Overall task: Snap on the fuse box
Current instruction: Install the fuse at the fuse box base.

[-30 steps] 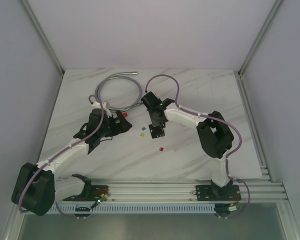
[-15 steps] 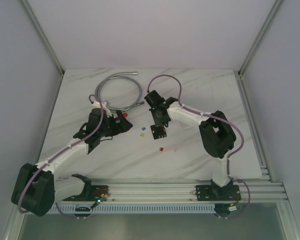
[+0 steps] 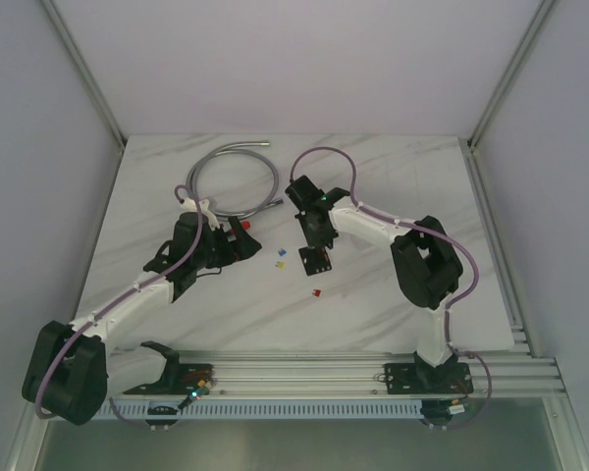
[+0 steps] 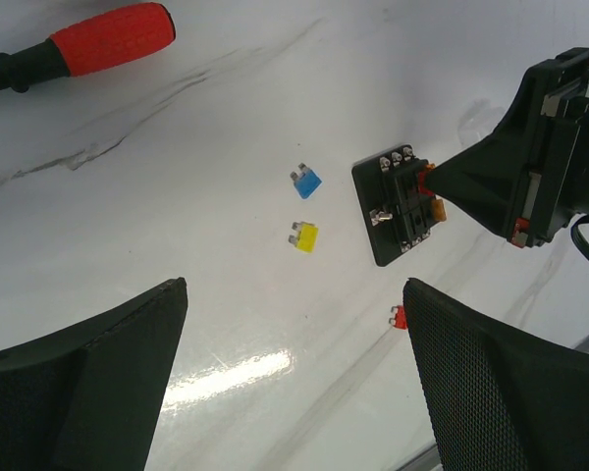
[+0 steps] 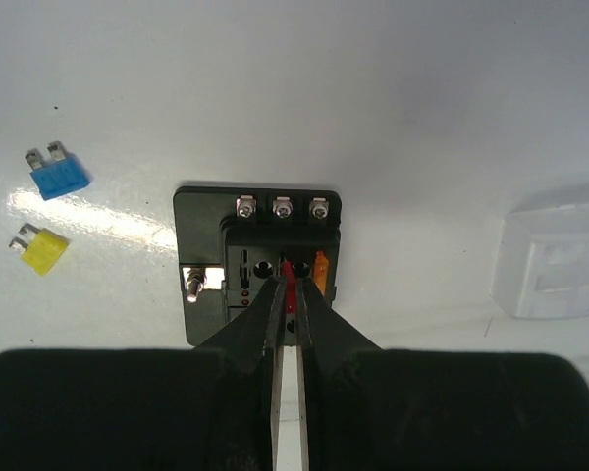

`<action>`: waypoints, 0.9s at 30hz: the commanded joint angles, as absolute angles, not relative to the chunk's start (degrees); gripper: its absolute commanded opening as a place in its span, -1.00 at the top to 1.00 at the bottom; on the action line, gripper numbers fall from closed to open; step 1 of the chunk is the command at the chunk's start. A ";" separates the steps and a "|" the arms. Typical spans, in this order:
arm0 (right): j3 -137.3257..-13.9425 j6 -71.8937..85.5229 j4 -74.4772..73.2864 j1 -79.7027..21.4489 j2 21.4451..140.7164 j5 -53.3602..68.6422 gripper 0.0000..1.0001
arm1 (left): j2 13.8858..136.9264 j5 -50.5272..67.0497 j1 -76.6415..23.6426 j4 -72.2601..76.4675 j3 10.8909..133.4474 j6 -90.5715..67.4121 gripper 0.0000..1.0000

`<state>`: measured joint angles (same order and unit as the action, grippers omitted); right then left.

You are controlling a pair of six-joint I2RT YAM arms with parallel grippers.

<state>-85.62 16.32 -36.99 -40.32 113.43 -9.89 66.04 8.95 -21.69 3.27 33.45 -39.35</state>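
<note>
Right wrist: right tool (image 5: 287, 287) pinched a red fuse (image 5: 289, 275); fuse box (image 5: 208, 224) lay dead ahead. Left tool (image 4: 294, 294) was spread and farther off.

Plain pale walls (image 3: 294, 59) rise behind and on both sides of the white, grey-veined table (image 3: 393, 167). An aluminium rail (image 3: 314, 373) runs along the table's near edge; soft light glints off its top.

Wears white shells (image 3: 368, 227) between bulky black joints (image 3: 427, 265), trails purple cables (image 3: 324, 149), carries mesh-textured black fingers (image 4: 88, 392) on the left end effector (image 4: 294, 285).
</note>
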 commanded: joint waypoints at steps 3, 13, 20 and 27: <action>-87.58 14.77 -39.83 -40.59 118.90 -9.41 0.92 | 66.53 10.12 -21.45 2.89 35.33 -39.47 -1.00; -86.42 15.91 -38.64 -42.05 119.02 -10.38 0.85 | 66.70 10.26 -21.45 2.88 35.34 -39.66 -1.00; -83.44 17.59 -36.18 -42.70 115.53 -11.42 0.84 | 66.17 10.20 -21.45 2.80 35.15 -39.85 -1.00; -78.06 18.02 -34.88 -41.82 113.37 -13.15 0.90 | 65.71 10.32 -21.45 2.81 35.01 -39.96 -1.00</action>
<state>-83.18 16.71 -33.06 -42.35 112.57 -12.73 66.24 9.28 -21.69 3.14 33.69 -39.42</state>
